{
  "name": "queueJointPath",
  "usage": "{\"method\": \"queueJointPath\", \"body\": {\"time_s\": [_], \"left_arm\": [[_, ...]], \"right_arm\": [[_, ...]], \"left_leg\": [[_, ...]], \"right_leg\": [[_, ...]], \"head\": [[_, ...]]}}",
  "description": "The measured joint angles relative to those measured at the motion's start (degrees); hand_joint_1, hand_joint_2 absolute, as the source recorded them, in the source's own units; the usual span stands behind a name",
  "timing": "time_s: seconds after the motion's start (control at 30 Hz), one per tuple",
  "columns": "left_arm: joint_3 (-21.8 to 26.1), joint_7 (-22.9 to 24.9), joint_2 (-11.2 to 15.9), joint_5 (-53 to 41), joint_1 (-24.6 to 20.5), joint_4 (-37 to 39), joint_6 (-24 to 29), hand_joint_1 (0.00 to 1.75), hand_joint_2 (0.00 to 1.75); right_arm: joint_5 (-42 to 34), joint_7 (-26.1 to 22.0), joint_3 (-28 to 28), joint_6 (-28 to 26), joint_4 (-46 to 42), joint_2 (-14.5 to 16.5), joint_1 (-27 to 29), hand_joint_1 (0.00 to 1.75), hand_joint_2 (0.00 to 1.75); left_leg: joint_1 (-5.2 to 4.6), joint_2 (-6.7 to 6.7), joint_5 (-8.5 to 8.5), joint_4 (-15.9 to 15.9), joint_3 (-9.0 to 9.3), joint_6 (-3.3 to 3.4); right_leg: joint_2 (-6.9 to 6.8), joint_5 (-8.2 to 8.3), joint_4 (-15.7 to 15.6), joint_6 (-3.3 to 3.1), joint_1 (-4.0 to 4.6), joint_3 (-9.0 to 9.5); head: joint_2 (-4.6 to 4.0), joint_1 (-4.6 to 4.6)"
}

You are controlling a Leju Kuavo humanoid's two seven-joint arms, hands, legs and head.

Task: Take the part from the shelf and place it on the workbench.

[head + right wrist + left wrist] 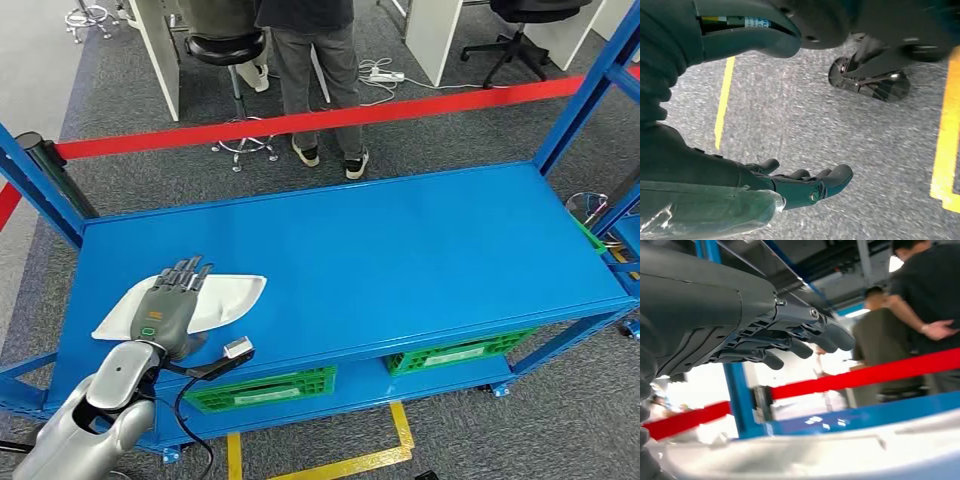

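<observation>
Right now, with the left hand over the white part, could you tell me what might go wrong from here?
1. The left hand hovers flat over the part, fingers extended; the shallow part may slide rather than be gripped.
2. The part lies toward the shelf's left end, so a push that way could slide it off.
3. People stand just behind the red tape, close to the work area.

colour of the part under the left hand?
White part, clearest in the head view, lying on the blue shelf.
</observation>
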Motion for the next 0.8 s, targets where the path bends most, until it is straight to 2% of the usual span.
{"method": "queueJointPath", "body": {"time_s": [0.07, 0.1, 0.17, 0.23, 0.27, 0.33, 0.37, 0.4, 0.43, 0.47, 0.53, 0.57, 0.6, 0.63, 0.7, 0.77, 0.8], "left_arm": [[0.29, 0.19, -0.01, -0.32, 0.00, 0.00, -0.26, 0.07, 1.75], [0.55, 0.33, -0.02, -0.62, 0.00, 0.01, -0.57, 0.14, 1.75], [0.90, 0.39, -0.02, -0.90, 0.01, 0.04, -1.25, 0.26, 1.75], [1.13, 0.32, 0.04, -0.93, 0.00, 0.10, -1.83, 0.28, 1.75], [1.24, 0.29, 0.10, -0.92, 0.00, 0.14, -2.00, 0.28, 1.75], [1.37, 0.26, 0.22, -0.91, 0.05, 0.32, -2.19, 0.28, 1.75], [1.40, 0.26, 0.24, -0.91, 0.13, 0.43, -2.25, 0.28, 1.75], [1.42, 0.25, 0.24, -0.91, 0.22, 0.54, -2.30, 0.28, 1.75], [1.46, 0.25, 0.24, -0.91, 0.28, 0.62, -2.32, 0.28, 1.75], [1.52, 0.25, 0.24, -0.91, 0.31, 0.67, -2.33, 0.39, 1.75], [1.67, 0.26, 0.24, -0.90, 0.24, 0.71, -2.34, 0.99, 1.75], [1.73, 0.25, 0.24, -0.90, 0.18, 0.72, -2.34, 1.36, 1.75], [1.76, 0.24, 0.23, -0.89, 0.15, 0.73, -2.37, 1.61, 1.75], [1.80, 0.23, 0.23, -0.86, 0.16, 0.75, -2.45, 1.70, 1.75], [1.91, 0.21, 0.23, -0.79, 0.22, 0.83, -2.80, 1.75, 1.75], [2.04, 0.19, 0.24, -0.69, 0.15, 0.93, -3.21, 1.75, 1.75], [2.10, 0.19, 0.25, -0.58, 0.12, 1.04, -3.41, 1.75, 1.75]], "right_arm": [[-0.13, -0.10, 0.01, 0.03, -0.10, 0.10, -0.09, 0.00, 1.75], [-0.24, -0.22, 0.02, 0.04, -0.19, 0.16, -0.11, 0.00, 1.75], [-0.44, -0.44, 0.02, 0.07, -0.32, 0.25, 0.01, 0.00, 1.75], [-0.59, -0.70, 0.01, 0.08, -0.52, 0.26, 0.04, 0.00, 1.75], [-0.63, -0.81, 0.01, 0.08, -0.62, 0.27, 0.00, 0.00, 1.75], [-0.68, -0.93, 0.02, 0.11, -0.75, 0.30, -0.04, 0.00, 1.75], [-0.68, -0.95, 0.02, 0.13, -0.77, 0.31, -0.01, 0.00, 1.75], [-0.69, -0.95, 0.02, 0.14, -0.79, 0.32, 0.02, 0.00, 1.75], [-0.69, -0.95, 0.02, 0.15, -0.81, 0.33, 0.03, 0.00, 1.75], [-0.70, -0.95, 0.02, 0.16, -0.84, 0.34, 0.01, 0.00, 1.75], [-0.70, -0.97, 0.02, 0.17, -0.92, 0.37, -0.03, 0.00, 1.75], [-0.71, -0.99, 0.02, 0.19, -0.96, 0.38, -0.06, 0.00, 1.75], [-0.73, -1.04, 0.02, 0.23, -1.00, 0.38, -0.07, 0.00, 1.75], [-0.78, -1.12, 0.02, 0.28, -1.04, 0.39, -0.07, 0.00, 1.75], [-1.00, -1.39, 0.02, 0.44, -1.13, 0.42, -0.08, 0.00, 1.75], [-1.28, -1.73, 0.02, 0.56, -1.19, 0.43, -0.15, 0.00, 1.75], [-1.39, -1.86, 0.03, 0.60, -1.21, 0.43, -0.16, 0.00, 1.75]], "left_leg": [[-0.17, -0.02, -0.03, 0.20, -0.17, -0.36], [-0.24, -0.03, -0.03, 0.28, -0.26, -0.68], [-0.18, -0.05, -0.01, 0.32, -0.35, -1.26], [-0.02, -0.04, -1.37, 1.89, -0.95, -1.78], [0.03, -0.03, -2.86, 4.20, -1.95, -2.00], [0.07, -0.02, -6.42, 11.43, -5.26, -2.26], [0.07, -0.02, -7.41, 14.46, -6.73, -2.29], [0.07, -0.02, -7.40, 15.96, -7.52, -2.26], [0.07, -0.02, -6.27, 15.34, -7.30, -2.17], [0.06, -0.02, -4.33, 12.78, -6.11, -2.01], [0.00, -0.01, -0.72, 5.47, -2.57, -1.61], [-0.06, -0.01, 0.01, 2.79, -1.30, -1.42], [-0.16, -0.02, 0.11, 1.31, -0.67, -1.25], [-0.27, -0.04, -0.13, 0.90, -0.57, -1.09], [-0.21, -0.05, -0.01, 0.50, -0.55, -0.56], [0.00, 0.02, 0.24, 0.14, -0.40, 0.03], [0.04, 0.05, 0.28, 0.11, -0.39, 0.20]], "right_leg": [[0.10, -0.06, -1.35, -0.33, 0.06, 0.85], [0.15, -0.06, -2.42, -0.60, 0.15, 1.46], [0.21, -0.01, -2.62, -1.28, 0.26, 1.63], [0.18, 0.19, -2.88, -1.99, 0.20, 1.77], [0.16, 0.29, -3.02, -2.30, 0.14, 1.84], [0.13, 0.27, -3.01, -2.62, 0.22, 1.83], [0.12, 0.25, -2.99, -2.66, 0.28, 1.84], [0.11, 0.23, -2.97, -2.69, 0.34, 1.85], [0.12, 0.21, -2.96, -2.70, 0.38, 1.89], [0.14, 0.18, -2.95, -2.69, 0.41, 1.98], [0.21, 0.05, -2.84, -2.52, 0.57, 2.10], [0.23, 0.00, -2.74, -2.33, 0.67, 2.02], [0.24, -0.02, -2.66, -2.09, 0.74, 1.87], [0.22, 0.00, -2.63, -1.81, 0.77, 1.72], [0.20, -0.19, -2.47, -1.24, 0.66, 1.45], [0.16, -2.08, 0.40, -0.70, 0.58, 0.00], [0.15, -3.75, 3.59, -0.50, 0.51, -1.57]], "head": [[0.00, -0.10], [0.00, -0.15], [0.00, -0.20], [0.00, -0.33], [0.00, -0.42], [0.00, -0.56], [0.00, -0.54], [0.00, -0.54], [0.00, -0.54], [0.00, -0.54], [0.00, -0.53], [0.00, -0.51], [0.00, -0.48], [0.00, -0.48], [0.00, -0.44], [0.00, -0.24], [0.00, -0.17]]}}
